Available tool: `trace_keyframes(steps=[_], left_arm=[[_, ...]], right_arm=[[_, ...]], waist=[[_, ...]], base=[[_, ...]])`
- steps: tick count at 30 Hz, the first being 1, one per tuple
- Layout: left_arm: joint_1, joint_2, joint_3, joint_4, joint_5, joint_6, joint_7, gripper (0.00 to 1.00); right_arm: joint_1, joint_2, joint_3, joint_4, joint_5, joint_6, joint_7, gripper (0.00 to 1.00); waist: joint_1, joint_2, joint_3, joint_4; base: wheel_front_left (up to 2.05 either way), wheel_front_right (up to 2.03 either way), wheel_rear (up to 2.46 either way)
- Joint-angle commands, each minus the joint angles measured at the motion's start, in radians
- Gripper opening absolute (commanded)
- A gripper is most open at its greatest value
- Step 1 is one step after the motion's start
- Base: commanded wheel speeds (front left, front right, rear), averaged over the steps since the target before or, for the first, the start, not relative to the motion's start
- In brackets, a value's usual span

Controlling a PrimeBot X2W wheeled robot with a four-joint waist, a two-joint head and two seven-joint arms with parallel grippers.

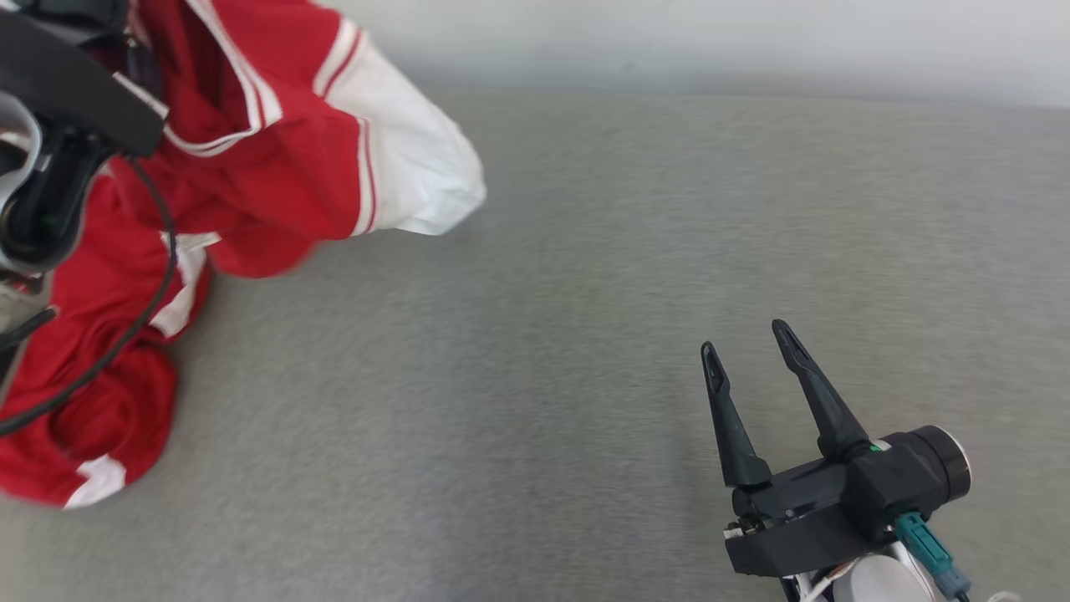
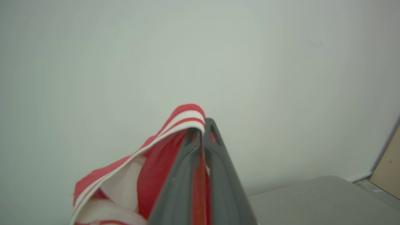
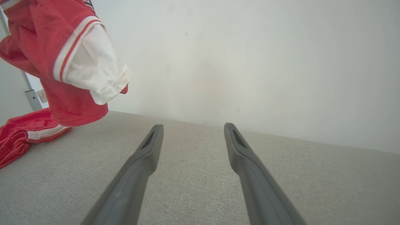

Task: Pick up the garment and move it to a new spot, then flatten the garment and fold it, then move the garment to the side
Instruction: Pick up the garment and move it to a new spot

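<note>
The garment [image 1: 276,142] is a red jersey with white sleeves and red-and-white striped trim. Its upper part hangs in the air at the far left, and its lower part lies bunched on the grey table [image 1: 543,293]. My left gripper [image 2: 201,125] is shut on a striped edge of the garment [image 2: 156,162], with red cloth pinched between its fingers. In the right wrist view the garment [image 3: 62,47] hangs at the upper left, a white sleeve dangling. My right gripper [image 1: 744,336] hovers at the near right, open and holding nothing, well apart from the cloth; its fingers [image 3: 147,156] point toward the wall.
A pale wall rises behind the table's far edge. A thin metal post [image 3: 29,90] stands behind the garment at the left. A brown board [image 2: 389,168] shows past the table's corner in the left wrist view. The grey table surface stretches between the garment and my right gripper.
</note>
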Motion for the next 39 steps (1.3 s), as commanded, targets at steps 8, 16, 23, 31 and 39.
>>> trace_keyframes(steps=[8,16,23,31,39], left_arm=[[-0.054,-0.068,0.002,-0.073,-0.06,0.029,0.063,0.0],[-0.062,-0.115,-0.03,-0.114,-0.067,0.051,0.11,0.0],[-0.012,-0.14,-0.063,-0.115,-0.084,0.067,0.139,0.0],[0.077,-0.113,-0.097,-0.1,-0.089,0.068,0.154,0.0],[0.204,-0.134,-0.13,0.064,-0.08,0.058,0.076,0.0]], right_arm=[[0.034,0.003,-0.002,-0.017,0.044,-0.002,-0.002,1.0],[0.05,0.003,-0.002,-0.037,0.078,-0.002,-0.002,1.0],[0.044,0.003,-0.005,-0.062,0.103,-0.002,-0.002,1.0],[0.031,0.003,-0.002,-0.084,0.123,-0.002,-0.002,1.0],[0.017,0.003,0.014,-0.095,0.124,-0.002,-0.002,1.0]], waist=[[0.0001,0.0001,-0.1,-0.224],[0.0001,0.0001,-0.095,-0.368],[0.0001,0.0001,-0.041,-0.459],[0.0001,0.0001,0.031,-0.495],[0.0001,0.0001,0.093,-0.499]], base=[[0.0,0.0,0.0],[0.0,0.0,0.0],[0.0,0.0,0.0],[0.0,0.0,0.0],[0.0,0.0,0.0]])
